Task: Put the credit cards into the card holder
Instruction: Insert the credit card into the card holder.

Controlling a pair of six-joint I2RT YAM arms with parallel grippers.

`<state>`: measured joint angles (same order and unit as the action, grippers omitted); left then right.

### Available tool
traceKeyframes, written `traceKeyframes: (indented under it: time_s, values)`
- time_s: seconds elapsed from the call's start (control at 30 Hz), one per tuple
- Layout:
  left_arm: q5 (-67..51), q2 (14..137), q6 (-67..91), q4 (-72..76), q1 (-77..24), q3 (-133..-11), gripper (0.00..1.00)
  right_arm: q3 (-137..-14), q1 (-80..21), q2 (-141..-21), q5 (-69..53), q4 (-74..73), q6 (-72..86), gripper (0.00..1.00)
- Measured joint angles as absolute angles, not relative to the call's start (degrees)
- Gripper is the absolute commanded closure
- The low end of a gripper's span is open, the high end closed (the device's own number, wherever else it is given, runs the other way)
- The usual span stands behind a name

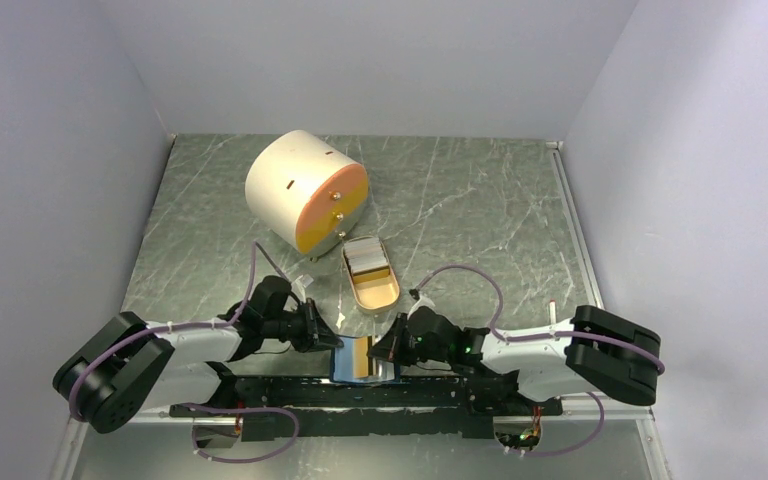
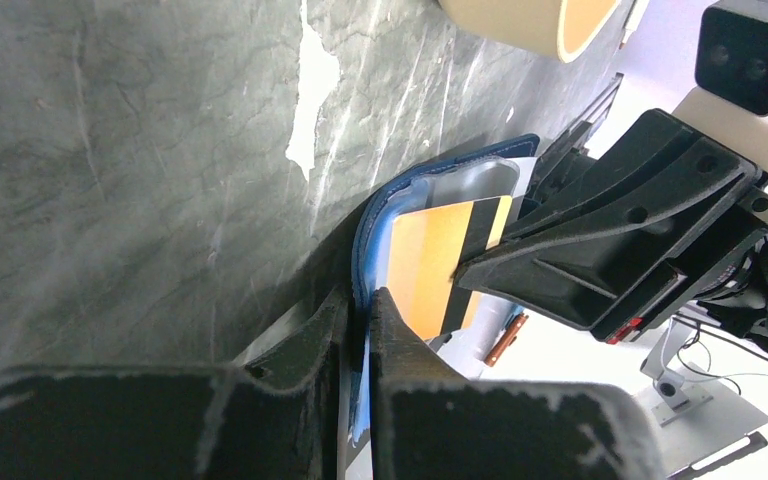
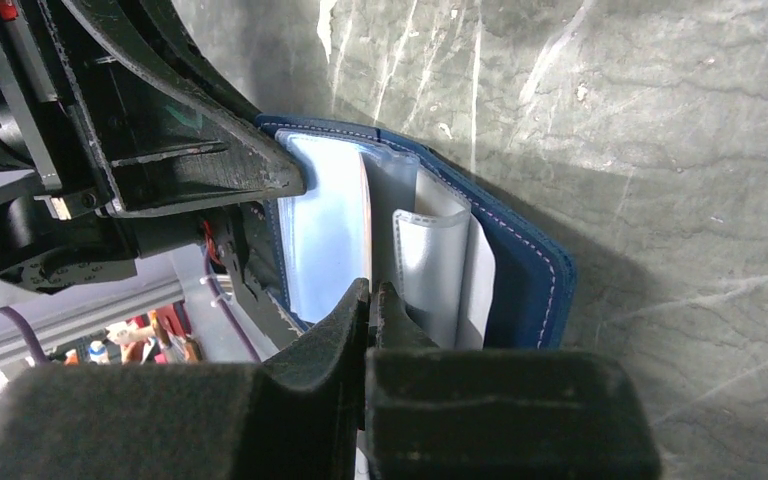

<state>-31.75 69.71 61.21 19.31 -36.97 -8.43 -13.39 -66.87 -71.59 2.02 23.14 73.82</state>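
Jaws pressed all but together on both arms, each with only a thin layer nipped between. On the left gripper (image 2: pixel 360 300), clamped on the dark blue cover edge of the card holder (image 2: pixel 372 225), at the leaf carrying the tan credit card with a black stripe. On the right gripper (image 3: pixel 372 292), closed on the edge of that credit card, with the blue outer cover behind it, toward the table (image 1: pixel 460 200). Holds the card holder spread like an open book, between the two wrists and just ahead of the arm bases. Resting on the table or lifted just clear: not determinable. Opposed pinches judged as a means of steadying the holder on the left while the right puts the card into it. Leaves no free gripper for picking, so treat as a loading step. Other credit cards (image 1: pixel 364 256) not yet loaded: stacked at the far end of the tan oval dish (image 1: pixel 380 297), beyond the card holder, near it but apart. Further back, a large cream cylinder (image 1: pixel 305 190) with an orange face, well clear of the work. Expect a release on one side before any pick. Beware of the freed leaf folding shut.
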Motion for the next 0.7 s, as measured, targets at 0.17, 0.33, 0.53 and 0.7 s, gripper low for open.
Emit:
traceKeyframes:
  time_s: [0.17,0.33,0.53,0.7]
  values:
    - [-31.7,69.8,62.2,20.5,-37.0,-7.8,0.91,-13.3,-67.3,-72.2,2.2,23.9,74.4,0.86]
    - [-31.8,69.9,62.8,21.3,-37.0,-7.7,0.91,-14.6,-67.9,-73.1,3.3,19.6,74.6,0.61]
    - [-31.8,69.0,62.9,21.1,-37.1,-7.7,0.91,-17.8,-68.1,-71.1,5.0,11.0,73.8,0.61]
    - [-31.7,68.4,62.8,20.7,-37.2,-7.7,0.91,-20.1,-69.8,-71.3,6.7,6.5,73.1,0.69]
